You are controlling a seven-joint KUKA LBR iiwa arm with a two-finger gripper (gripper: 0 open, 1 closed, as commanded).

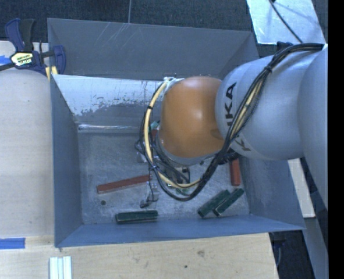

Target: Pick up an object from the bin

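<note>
Camera view check: where are you, arm?

My gripper [150, 195] hangs low over the bin [67, 156] floor, near the right end of a reddish-brown flat stick [123, 184] lying toward nine o'clock. Spread or pressed together, I cannot tell.

How would you take it well?

I'd say span its narrow width, come down square, then close.

What else is in there?

A dark green bar [137, 216] at six o'clock, a pair of dark green bars [221, 202] at four, an orange-red piece [236, 172] at three.
</note>
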